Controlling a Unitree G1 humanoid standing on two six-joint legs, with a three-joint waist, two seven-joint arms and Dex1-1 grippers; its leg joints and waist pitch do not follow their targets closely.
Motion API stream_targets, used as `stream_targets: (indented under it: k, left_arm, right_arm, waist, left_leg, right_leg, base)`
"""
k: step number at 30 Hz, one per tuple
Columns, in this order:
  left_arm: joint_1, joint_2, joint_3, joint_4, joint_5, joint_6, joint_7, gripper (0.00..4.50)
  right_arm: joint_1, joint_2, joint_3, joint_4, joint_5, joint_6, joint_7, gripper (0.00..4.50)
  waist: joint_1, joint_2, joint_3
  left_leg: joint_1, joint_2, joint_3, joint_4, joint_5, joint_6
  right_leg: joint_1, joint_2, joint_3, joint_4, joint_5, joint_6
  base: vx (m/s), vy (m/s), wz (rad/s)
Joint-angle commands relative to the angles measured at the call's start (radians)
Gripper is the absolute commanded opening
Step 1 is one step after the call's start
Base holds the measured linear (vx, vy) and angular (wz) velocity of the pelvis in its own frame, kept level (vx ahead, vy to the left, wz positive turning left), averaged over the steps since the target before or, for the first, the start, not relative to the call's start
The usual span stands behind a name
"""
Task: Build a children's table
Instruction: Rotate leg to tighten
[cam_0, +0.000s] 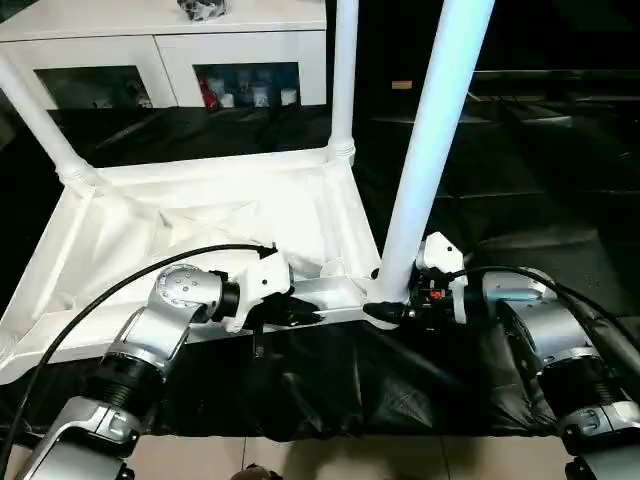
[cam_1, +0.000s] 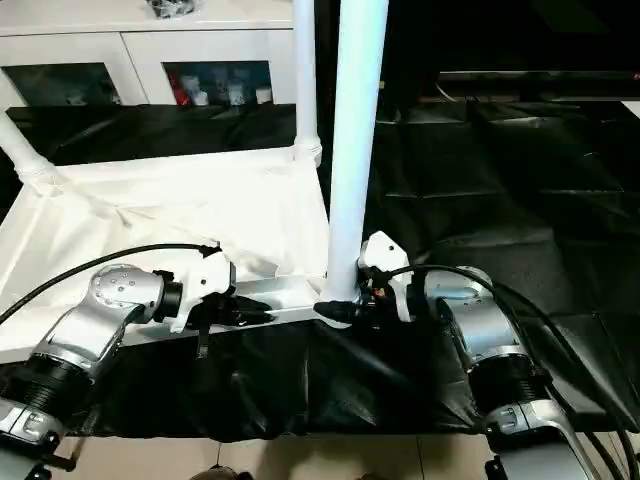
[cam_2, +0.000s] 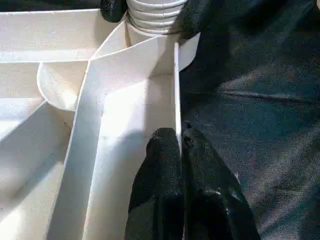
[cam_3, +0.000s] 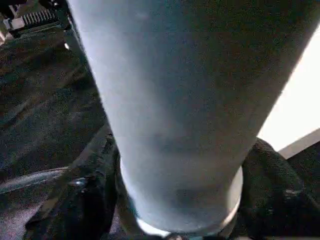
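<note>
Left gripper (cam_2: 181, 150): pinching tabletop (cam_0: 180, 215) rim.
Right gripper (cam_0: 385, 312): fingers around leg (cam_0: 432, 140) base.
Risk: leg tilting, not seating in corner socket.

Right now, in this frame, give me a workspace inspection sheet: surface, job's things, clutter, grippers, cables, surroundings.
Surface: black cloth.
Job's things: tabletop upside down; three legs standing in corner sockets, nearest leg at the near right corner.
Clutter: nothing seen.
Grippers: left gripper pinches the tabletop's near rim; right gripper fingers either side of nearest leg's base.
Cables: black cable over left forearm.
Surroundings: white cabinet behind.
</note>
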Motion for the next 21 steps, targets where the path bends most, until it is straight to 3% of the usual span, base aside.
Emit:
stream_targets:
  k: [1, 3, 6, 9, 11, 13, 15, 20, 21]
  left_arm:
    - [-0.004, -0.028, -0.024, 0.018, 0.013, 0.006, 0.025, 0.00]
    - [-0.004, -0.049, -0.014, 0.027, 0.017, 0.011, 0.061, 0.00]
    - [-0.014, -0.091, -0.007, 0.044, 0.042, 0.032, 0.170, 0.00]
    - [-0.025, -0.147, -0.002, 0.055, 0.064, 0.074, 0.287, 0.00]
    - [-0.028, -0.188, 0.002, 0.048, 0.071, 0.099, 0.345, 0.00]
    - [-0.034, -0.247, 0.003, 0.044, 0.093, 0.124, 0.433, 0.00]
    - [-0.035, -0.249, 0.002, 0.044, 0.094, 0.125, 0.436, 0.00]
    - [-0.037, -0.325, -0.026, 0.051, 0.137, 0.123, 0.521, 0.00]
    - [-0.036, -0.332, -0.029, 0.047, 0.135, 0.124, 0.520, 0.00]
  right_arm:
    - [0.041, 0.048, 0.072, -0.020, 0.001, 0.024, 0.004, 2.77]
    - [0.059, 0.072, 0.057, -0.026, -0.004, 0.020, -0.054, 2.75]
    - [0.086, 0.132, 0.022, -0.025, -0.028, 0.013, -0.217, 2.72]
    - [0.103, 0.213, -0.021, -0.009, -0.049, 0.034, -0.413, 2.72]
    - [0.106, 0.272, -0.052, 0.005, -0.051, 0.046, -0.535, 2.72]
    - [0.099, 0.357, -0.092, 0.032, -0.050, 0.054, -0.694, 2.72]
    - [0.098, 0.360, -0.093, 0.033, -0.051, 0.054, -0.701, 2.72]
    - [0.061, 0.467, -0.116, 0.082, -0.083, -0.007, -0.889, 2.72]
    - [0.055, 0.478, -0.115, 0.081, -0.089, -0.015, -0.904, 3.28]
  waist:
    - [0.004, -0.012, -0.049]
    - [0.004, -0.012, -0.046]
    - [-0.004, -0.015, -0.038]
    - [-0.012, -0.015, -0.028]
    - [-0.015, -0.017, -0.025]
    - [-0.016, -0.018, -0.026]
    - [-0.018, -0.017, -0.027]
    - [-0.017, -0.011, -0.029]
    - [-0.015, -0.007, -0.030]
  left_leg:
    - [0.005, 0.061, -0.018, -0.058, -0.107, 0.107]
    - [0.005, 0.062, -0.018, -0.060, -0.113, 0.103]
    - [0.009, 0.062, -0.019, -0.071, -0.187, 0.066]
    - [0.022, 0.060, -0.025, -0.083, -0.279, 0.015]
    - [0.023, 0.059, -0.031, -0.088, -0.318, -0.005]
    - [0.023, 0.059, -0.036, -0.091, -0.332, -0.012]
    - [0.023, 0.058, -0.036, -0.093, -0.331, -0.016]
    - [0.022, 0.059, -0.032, -0.096, -0.313, -0.012]
    - [0.021, 0.058, -0.031, -0.095, -0.309, -0.011]
  right_leg:
    - [0.044, -0.086, 0.044, -0.063, -0.008, -0.279]
    - [0.043, -0.087, 0.045, -0.066, -0.027, -0.271]
    - [0.037, -0.089, 0.047, -0.082, -0.172, -0.246]
    - [0.027, -0.093, 0.052, -0.104, -0.396, -0.190]
    - [0.021, -0.095, 0.055, -0.113, -0.495, -0.144]
    - [0.019, -0.096, 0.056, -0.116, -0.512, -0.127]
    - [0.018, -0.095, 0.056, -0.117, -0.492, -0.124]
    - [0.015, -0.091, 0.058, -0.113, -0.369, -0.141]
    - [0.017, -0.091, 0.058, -0.112, -0.353, -0.144]
  base:
    - [0.000, 0.000, 0.00]
    - [0.000, 0.000, 0.00]
    - [0.000, 0.000, 0.00]
    - [0.000, 0.000, 0.00]
    - [0.000, 0.000, 0.00]
    - [0.000, 0.000, 0.00]
    - [0.000, 0.000, 0.00]
    - [0.000, 0.000, 0.00]
    - [0.000, 0.000, 0.00]
